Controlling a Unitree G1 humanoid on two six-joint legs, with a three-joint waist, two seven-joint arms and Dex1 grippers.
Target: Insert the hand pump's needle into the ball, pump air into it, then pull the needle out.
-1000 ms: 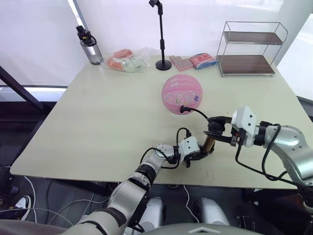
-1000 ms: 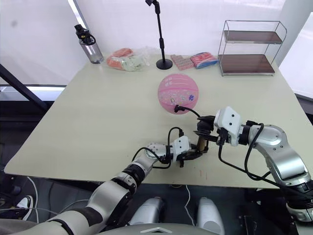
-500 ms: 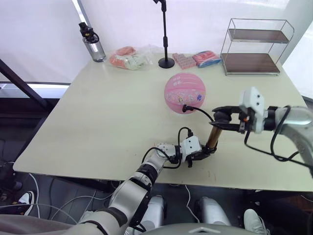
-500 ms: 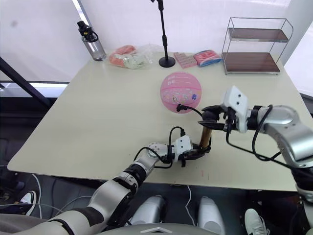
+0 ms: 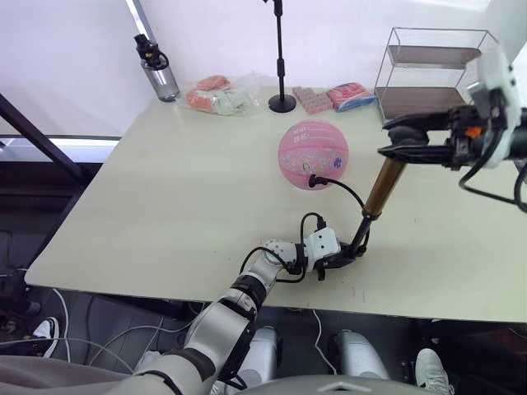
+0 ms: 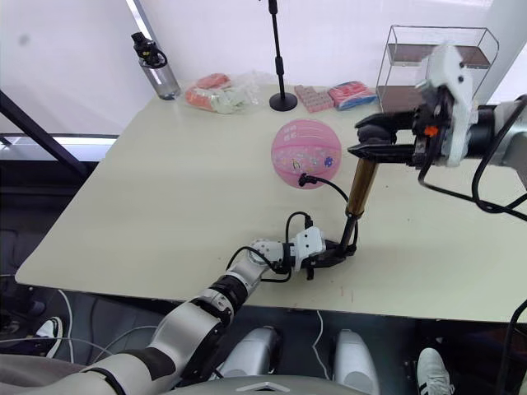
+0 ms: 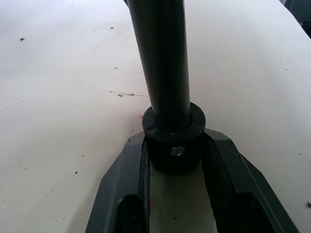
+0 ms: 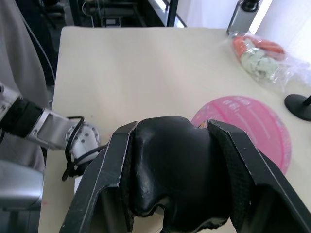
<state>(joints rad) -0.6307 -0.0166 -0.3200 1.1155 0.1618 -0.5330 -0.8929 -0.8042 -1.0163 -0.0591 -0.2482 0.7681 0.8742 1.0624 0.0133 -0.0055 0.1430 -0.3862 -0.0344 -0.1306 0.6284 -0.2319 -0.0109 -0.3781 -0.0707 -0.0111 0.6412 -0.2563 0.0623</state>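
Observation:
The pink ball (image 5: 313, 154) rests mid-table. A black hose (image 5: 347, 189) runs from the hand pump to a black fitting (image 5: 311, 180) pressed against the ball's near side; the needle itself is hidden there. The pump stands tilted and drawn out: its gold barrel (image 5: 380, 189) is up high, with a thin black shaft (image 5: 359, 237) below it. My left gripper (image 5: 342, 259) is shut on the pump's black lower end (image 7: 172, 141) at the table. My right gripper (image 5: 403, 141) is shut on the black handle (image 8: 175, 170), raised to the right of the ball.
Along the table's back edge stand a water bottle (image 5: 156, 70), a bag of packets (image 5: 218, 96), a black stand pole (image 5: 280, 49), pink packets (image 5: 333, 97) and a wire shelf (image 5: 428, 74). The pump's foot is close to the table's front edge.
My right gripper has risen up and to the right with the handle, drawing the pump out long. The left gripper stays on the pump's lower end. The ball has not moved.

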